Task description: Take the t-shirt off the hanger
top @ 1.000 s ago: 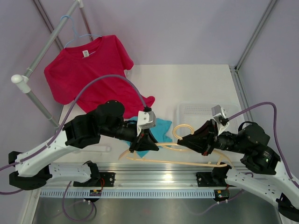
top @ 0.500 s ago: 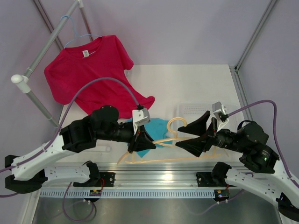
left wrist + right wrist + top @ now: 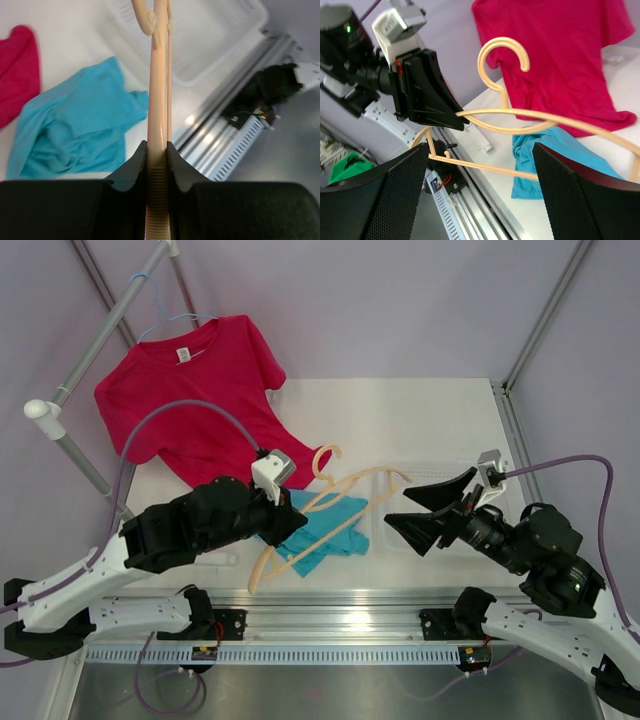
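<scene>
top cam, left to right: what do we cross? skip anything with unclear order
clothes rail → red t-shirt → blue t-shirt → right gripper

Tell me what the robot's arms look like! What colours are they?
Both arms are white low down and chunky black higher up. The left arm and right arm each carry a thin purple cable running to a small grey-white camera box. The left gripper and right gripper are black and wedge-shaped; the right one's pads look dotted.
</scene>
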### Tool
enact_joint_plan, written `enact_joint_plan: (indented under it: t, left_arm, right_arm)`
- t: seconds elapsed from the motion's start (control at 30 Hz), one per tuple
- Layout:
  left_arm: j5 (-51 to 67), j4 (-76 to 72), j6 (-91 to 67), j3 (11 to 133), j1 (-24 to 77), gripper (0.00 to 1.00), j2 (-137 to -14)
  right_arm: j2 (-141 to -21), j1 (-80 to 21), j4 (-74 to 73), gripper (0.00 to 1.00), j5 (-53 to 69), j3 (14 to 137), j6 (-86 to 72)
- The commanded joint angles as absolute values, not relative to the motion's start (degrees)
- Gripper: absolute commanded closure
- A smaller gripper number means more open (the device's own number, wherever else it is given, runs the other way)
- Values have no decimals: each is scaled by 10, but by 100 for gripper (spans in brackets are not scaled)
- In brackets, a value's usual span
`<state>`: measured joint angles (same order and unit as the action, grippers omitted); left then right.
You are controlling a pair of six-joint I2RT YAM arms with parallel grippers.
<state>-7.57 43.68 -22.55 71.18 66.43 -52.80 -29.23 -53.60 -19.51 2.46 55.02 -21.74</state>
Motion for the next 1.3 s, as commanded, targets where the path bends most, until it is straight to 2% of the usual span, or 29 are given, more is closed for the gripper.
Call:
enact_joint_plan:
  t: [0.0, 0.27, 0.5, 0.63, 0.83, 1.03, 1.27]
  left_arm:
    - [-263, 484, -284, 694, 664, 100, -503]
    - [-392, 543, -393, 616, 667, 100, -407]
    - [-569, 743, -549, 670, 667, 100, -384]
    - [-677, 887, -691, 754, 664, 100, -466]
    - [-704, 888, -702, 842, 641, 100, -520]
    - [-717, 887, -632, 948, 607, 100, -560]
    - [-698, 889, -621, 905, 598, 100, -527]
  right_arm:
    - [-254, -536, -208, 7, -68, 548, -243]
    - [-229, -536, -273, 6, -110, 568, -247]
    - [-226, -535, -288, 6, -99, 585, -260]
    - [-228, -536, -281, 6, -89, 586, -269]
    - [-243, -536, -301, 6, -93, 599, -265]
    - [-236, -536, -321, 5, -105, 605, -258]
    - [-229, -535, -337, 5, -108, 618, -259]
